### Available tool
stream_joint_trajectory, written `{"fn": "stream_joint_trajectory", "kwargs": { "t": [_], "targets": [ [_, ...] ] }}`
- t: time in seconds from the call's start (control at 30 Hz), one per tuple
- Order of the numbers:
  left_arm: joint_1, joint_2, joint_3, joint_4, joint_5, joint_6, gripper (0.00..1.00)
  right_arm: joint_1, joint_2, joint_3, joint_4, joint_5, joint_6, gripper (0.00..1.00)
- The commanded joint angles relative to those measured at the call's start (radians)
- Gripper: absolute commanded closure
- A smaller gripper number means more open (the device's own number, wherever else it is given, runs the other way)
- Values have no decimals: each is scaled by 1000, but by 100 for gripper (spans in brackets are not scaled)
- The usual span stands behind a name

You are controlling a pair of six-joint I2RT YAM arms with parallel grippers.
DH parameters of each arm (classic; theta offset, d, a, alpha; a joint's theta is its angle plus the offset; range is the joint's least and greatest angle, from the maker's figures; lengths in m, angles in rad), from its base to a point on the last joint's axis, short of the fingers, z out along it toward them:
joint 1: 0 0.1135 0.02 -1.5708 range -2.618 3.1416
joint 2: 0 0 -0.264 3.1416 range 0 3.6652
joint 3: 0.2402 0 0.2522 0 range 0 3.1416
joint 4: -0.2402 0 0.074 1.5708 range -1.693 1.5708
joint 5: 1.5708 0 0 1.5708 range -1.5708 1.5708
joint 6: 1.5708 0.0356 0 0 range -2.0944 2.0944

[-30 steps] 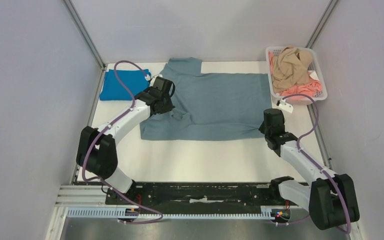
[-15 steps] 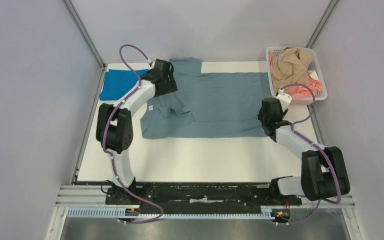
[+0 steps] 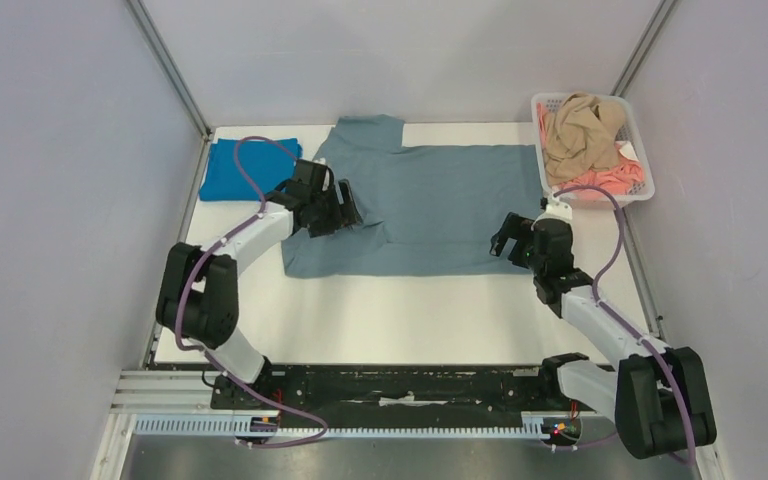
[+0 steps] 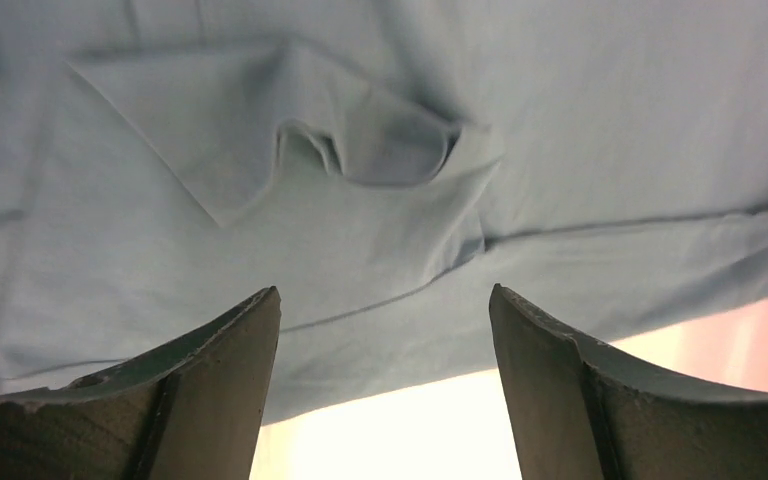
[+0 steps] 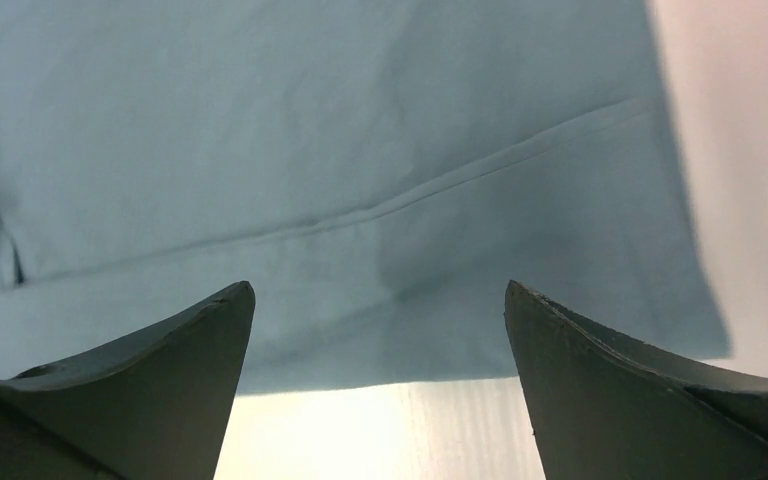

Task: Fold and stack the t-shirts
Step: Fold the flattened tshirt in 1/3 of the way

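Note:
A grey-blue t-shirt point(image 3: 440, 200) lies spread flat across the back middle of the table, one sleeve point(image 4: 360, 150) folded in over its body. My left gripper point(image 3: 348, 212) hovers open over the shirt's left part, well back from the near hem point(image 4: 385, 300), holding nothing. My right gripper point(image 3: 503, 240) stands open above the shirt's near right corner point(image 5: 380, 290), also empty. A bright blue t-shirt point(image 3: 235, 168) lies folded at the back left. A tan t-shirt point(image 3: 580, 130) and a pink one point(image 3: 615, 178) lie crumpled in the basket.
A white plastic basket point(image 3: 632, 120) stands at the back right corner. Grey walls close in the table on three sides. Bare white tabletop point(image 3: 400, 320) stretches between the shirt's near hem and the arm bases.
Both grippers went from shut to open and let go of the grey-blue shirt. The left arm swung toward the back, then came forward again; the right gripper shifted left over the near right corner.

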Motion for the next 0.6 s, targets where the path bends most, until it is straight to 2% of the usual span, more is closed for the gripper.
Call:
{"fn": "stream_joint_trajectory", "kwargs": {
  "t": [0.0,0.1,0.17,0.3,0.47,0.57],
  "targets": [
    [-9,33,-68,181,141,-85,18,13,61,-17,118,-229,-62,2],
    [-9,113,-45,223,116,-104,17,15,124,-15,135,-273,-59,2],
    [-10,181,15,196,107,-99,17,15,145,-16,136,-256,-63,2],
    [-8,274,86,243,45,-105,17,14,153,-16,126,-217,-68,2],
    [-4,417,312,178,42,-108,16,15,137,-15,87,-137,-81,2],
    [-1,516,514,41,-28,-103,16,14,140,-10,64,-112,-92,2]
  ]
}}
